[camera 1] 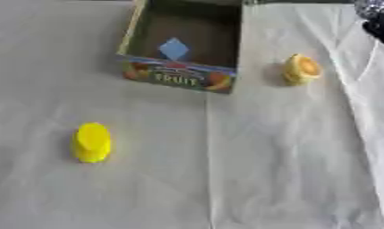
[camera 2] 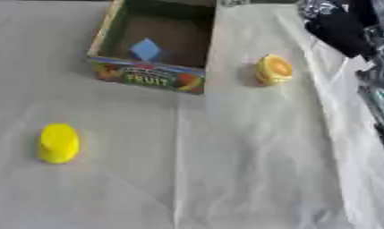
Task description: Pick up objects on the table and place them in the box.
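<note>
We look down on a table draped in white cloth (camera 1: 226, 179). Our landmark is an open cardboard box (camera 1: 183, 78) at the far middle, its front printed "FRUIT", its mouth facing up to receive things. A blue diamond-shaped piece (camera 1: 173, 48) already lies inside. Just to the box's right sits an orange-and-yellow round object (camera 1: 302, 69). Well in front of the box, toward its left, a yellow object (camera 1: 91, 142) stands alone. Dark arm parts (camera 2: 339, 27) show beyond the box's right, but we cannot tell either hand's fingers; neither holds anything we can see.
</note>
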Motion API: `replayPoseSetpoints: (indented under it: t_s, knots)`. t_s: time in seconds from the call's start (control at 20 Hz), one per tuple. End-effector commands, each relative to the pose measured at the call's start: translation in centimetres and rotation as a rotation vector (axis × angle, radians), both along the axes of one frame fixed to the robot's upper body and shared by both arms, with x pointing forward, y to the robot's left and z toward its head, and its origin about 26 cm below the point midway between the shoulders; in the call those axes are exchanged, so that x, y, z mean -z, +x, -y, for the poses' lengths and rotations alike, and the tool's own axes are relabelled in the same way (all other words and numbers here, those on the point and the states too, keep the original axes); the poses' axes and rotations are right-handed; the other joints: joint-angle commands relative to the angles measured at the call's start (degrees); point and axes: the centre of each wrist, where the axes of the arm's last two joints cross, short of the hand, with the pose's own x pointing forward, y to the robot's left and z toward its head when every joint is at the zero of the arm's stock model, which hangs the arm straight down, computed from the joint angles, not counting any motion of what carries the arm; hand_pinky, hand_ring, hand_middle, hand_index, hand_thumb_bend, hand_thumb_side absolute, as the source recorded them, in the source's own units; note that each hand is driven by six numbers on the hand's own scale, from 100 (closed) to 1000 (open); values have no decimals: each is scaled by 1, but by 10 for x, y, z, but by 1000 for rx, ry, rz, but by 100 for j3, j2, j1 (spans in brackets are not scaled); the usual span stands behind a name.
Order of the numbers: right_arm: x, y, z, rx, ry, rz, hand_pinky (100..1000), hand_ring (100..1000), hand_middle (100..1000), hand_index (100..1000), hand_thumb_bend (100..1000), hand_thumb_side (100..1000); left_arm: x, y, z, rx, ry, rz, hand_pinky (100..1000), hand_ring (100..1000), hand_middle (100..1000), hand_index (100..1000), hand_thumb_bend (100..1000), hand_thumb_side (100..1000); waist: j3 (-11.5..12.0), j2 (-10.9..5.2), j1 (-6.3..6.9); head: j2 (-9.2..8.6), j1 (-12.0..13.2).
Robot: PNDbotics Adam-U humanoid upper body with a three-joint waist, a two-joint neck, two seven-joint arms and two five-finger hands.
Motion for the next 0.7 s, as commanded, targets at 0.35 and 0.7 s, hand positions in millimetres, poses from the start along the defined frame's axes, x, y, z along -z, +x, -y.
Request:
replayPoseSetpoints:
  t_s: [0.35,0.7]
  knots:
    - [-19,-4,-1,2,-6,68,819,760,685,809,100,584,-7,-2,-1,6,22,14,774,782,750,825,166,518,-2,-115,3,-53,-25]
    - [-7,1,5,44,-137,-53,839,800,747,846,100,549,-6,-2,0,8,17,12,774,782,750,824,163,521,0,-113,7,-50,-27]
